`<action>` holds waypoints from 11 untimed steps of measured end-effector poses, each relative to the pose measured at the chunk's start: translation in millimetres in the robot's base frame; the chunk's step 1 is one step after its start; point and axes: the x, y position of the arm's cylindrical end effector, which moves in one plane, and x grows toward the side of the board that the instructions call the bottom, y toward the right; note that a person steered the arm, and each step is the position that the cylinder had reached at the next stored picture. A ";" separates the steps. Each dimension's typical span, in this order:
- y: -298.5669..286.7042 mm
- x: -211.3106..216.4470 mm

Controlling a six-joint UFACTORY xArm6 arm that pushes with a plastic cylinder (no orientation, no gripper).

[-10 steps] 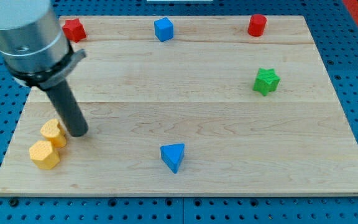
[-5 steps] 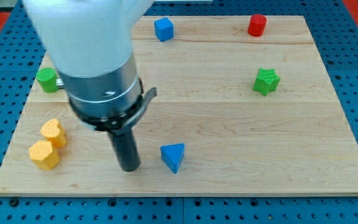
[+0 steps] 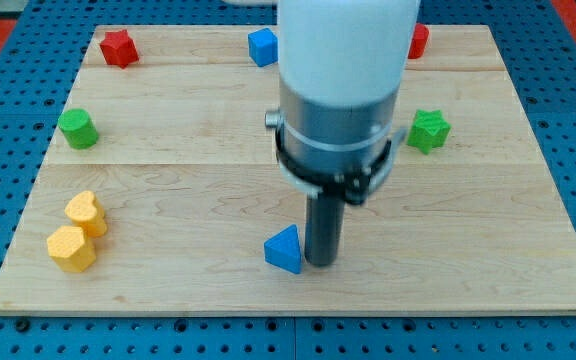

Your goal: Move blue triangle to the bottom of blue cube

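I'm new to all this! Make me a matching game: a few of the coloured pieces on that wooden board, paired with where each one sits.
Pieces:
1. blue triangle
2. blue cube
3. green star
4. red pentagon

Places:
A. the view's top left corner
B. the view's right side
C. near the view's bottom, just left of my tip
D. the view's top edge, middle

Pairs: 1-C, 2-D, 3-B, 4-A

We find no writing, labels, brands, numbers or signs that can be read anywhere in this view.
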 end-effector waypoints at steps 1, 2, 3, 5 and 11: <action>-33.1 11.7; -66.3 -26.7; -47.7 -42.7; 17.8 -54.3; -42.1 -288.3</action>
